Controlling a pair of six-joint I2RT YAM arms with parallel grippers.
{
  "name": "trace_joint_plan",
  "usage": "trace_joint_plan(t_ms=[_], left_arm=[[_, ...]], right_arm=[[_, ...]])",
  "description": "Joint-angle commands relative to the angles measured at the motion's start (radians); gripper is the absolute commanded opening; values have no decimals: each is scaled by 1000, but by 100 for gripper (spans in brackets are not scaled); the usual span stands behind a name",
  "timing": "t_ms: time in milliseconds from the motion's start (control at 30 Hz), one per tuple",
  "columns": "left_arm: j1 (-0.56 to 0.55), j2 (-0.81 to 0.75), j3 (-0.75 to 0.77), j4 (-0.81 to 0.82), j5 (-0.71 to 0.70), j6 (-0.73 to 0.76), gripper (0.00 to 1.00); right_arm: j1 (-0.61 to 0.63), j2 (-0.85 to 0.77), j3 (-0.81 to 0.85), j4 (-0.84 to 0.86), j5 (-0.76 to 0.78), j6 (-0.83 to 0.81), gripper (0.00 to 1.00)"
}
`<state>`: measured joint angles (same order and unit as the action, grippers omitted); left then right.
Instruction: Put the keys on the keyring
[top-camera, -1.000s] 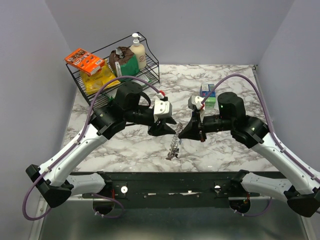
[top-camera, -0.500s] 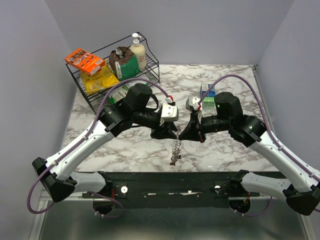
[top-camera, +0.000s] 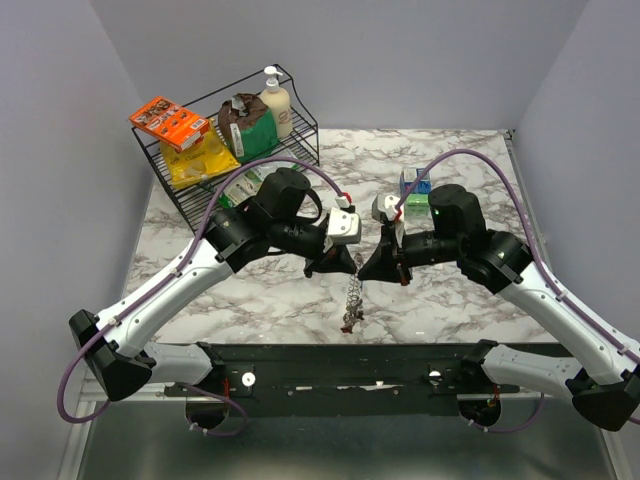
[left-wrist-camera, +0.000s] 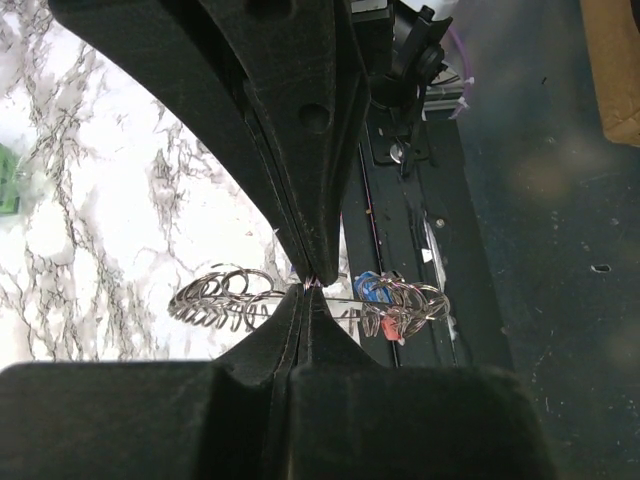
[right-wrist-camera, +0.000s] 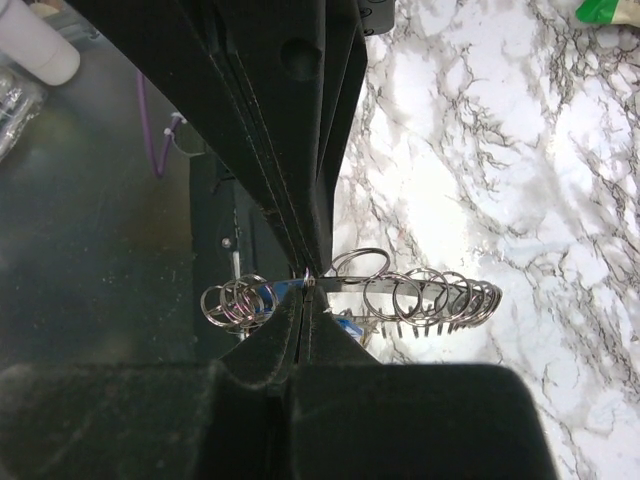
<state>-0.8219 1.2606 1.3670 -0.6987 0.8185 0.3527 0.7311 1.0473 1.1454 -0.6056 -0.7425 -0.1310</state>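
left gripper, right gripper both pinch keyring

Your left gripper is showing matt black plastic fingers. Between the jaws, the keyring is gleaming as thin polished metal wire. Right of them, the keys are showing coloured plastic heads. Behind, the table is shining smooth, marble-patterned.

The right hand has its 2 fingers pressed together on a thin wire of the keyring, which stretches sideways with a row of loops to the right and a tighter bunch to the left. A blue-headed key shows among the left loops, and the marble worktop lies behind on the right.
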Motion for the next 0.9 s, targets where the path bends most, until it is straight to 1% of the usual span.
trace_joint_plan(t_ms=[0, 133, 167, 267, 300, 333, 367, 400, 467, 500, 567, 600, 633, 667, 700, 733, 800, 867], left_arm=[[-11, 7, 17, -12, -25, -1, 0], [-14, -9, -12, 28, -41, -20, 0], [-14, -26, -22, 44, -53, -33, 0], [-14, -64, -78, 137, -81, -75, 0], [-14, -78, -97, 199, -102, -115, 0], [-14, -89, -132, 230, -111, -132, 0], [-14, -111, -150, 264, -114, -148, 0], [-14, -122, -170, 334, -131, -193, 0], [-14, -154, -222, 401, -140, -234, 0], [-13, -165, -241, 469, -143, -256, 0], [-14, -199, -299, 548, -159, -319, 0], [-14, -211, -319, 627, -166, -337, 0], [-14, -225, -362, 671, -182, -390, 0], [-13, -249, -384, 717, -189, -409, 0], [-13, -259, -403, 799, -200, -431, 0], [-13, -271, -443, 839, -212, -454, 0], [-13, -300, -474, 937, -246, -501, 0], [-13, -326, -522, 999, -289, -544, 0]], right_arm=[[2, -23, 13, 47, 11, 14, 0], [2, -46, 1, 72, 49, 34, 1], [2, -59, -4, 79, 66, 42, 2], [2, -96, -21, 109, 124, 70, 20], [2, -104, -27, 119, 138, 76, 34], [2, -116, -35, 125, 169, 86, 41], [2, -125, -39, 132, 179, 91, 47], [2, -142, -42, 141, 192, 93, 55], [2, -156, -49, 150, 230, 103, 63], [2, -168, -52, 159, 241, 108, 70], [2, -178, -52, 165, 276, 122, 75], [2, -179, -53, 170, 281, 122, 77], [2, -182, -53, 174, 291, 125, 77], [2, -184, -53, 173, 296, 126, 77], [2, -184, -53, 178, 299, 128, 78], [2, -185, -55, 179, 304, 128, 78], [2, -187, -53, 184, 304, 128, 78], [2, -193, -55, 187, 308, 128, 78]])
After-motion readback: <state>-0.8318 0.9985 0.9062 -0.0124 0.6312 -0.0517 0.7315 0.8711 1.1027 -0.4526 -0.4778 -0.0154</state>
